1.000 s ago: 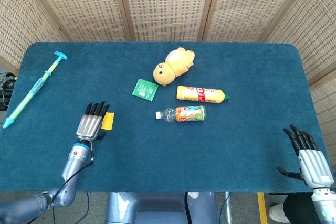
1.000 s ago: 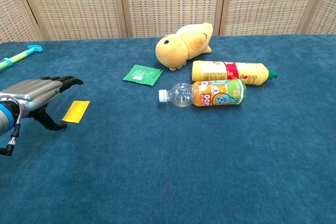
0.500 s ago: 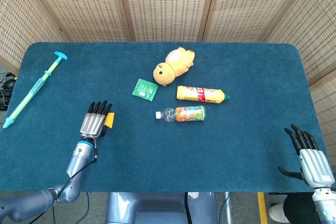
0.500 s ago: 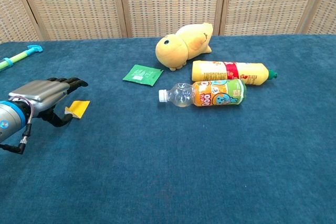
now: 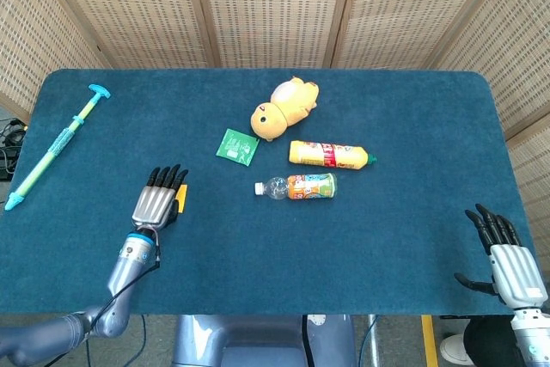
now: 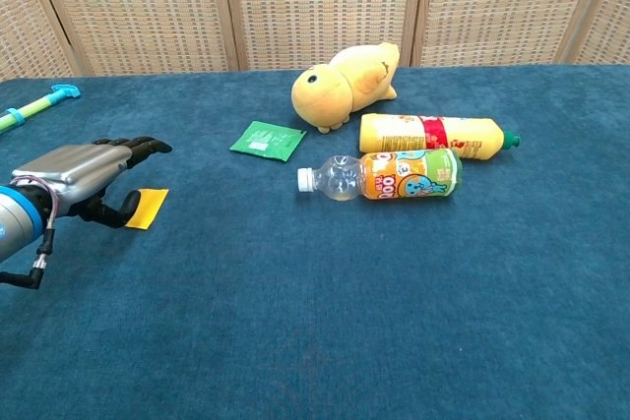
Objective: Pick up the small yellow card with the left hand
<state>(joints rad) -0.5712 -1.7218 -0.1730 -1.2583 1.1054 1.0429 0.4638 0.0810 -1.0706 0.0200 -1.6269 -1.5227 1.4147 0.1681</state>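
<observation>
Surface: blue-carpeted tabletop point(image 5: 258, 255), woven screens behind.
Yellow card point(image 6: 145, 208): flat near the tabletop's left front, partly under the left hand.
Left hand point(image 6: 84, 172): palm down over the card, fingers extended together, thumb at the card's near edge; card not lifted.
Right hand point(image 5: 504, 255): front right corner, fingers spread, holding nothing.

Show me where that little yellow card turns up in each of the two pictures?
Head view: the small yellow card is low on the left, a sliver showing at the right edge of the left hand.
Chest view: the card lies at the left, flat on the cloth, the hand partly over its left end.
Shared landmark: the green packet, up and right of the card in both.
</observation>
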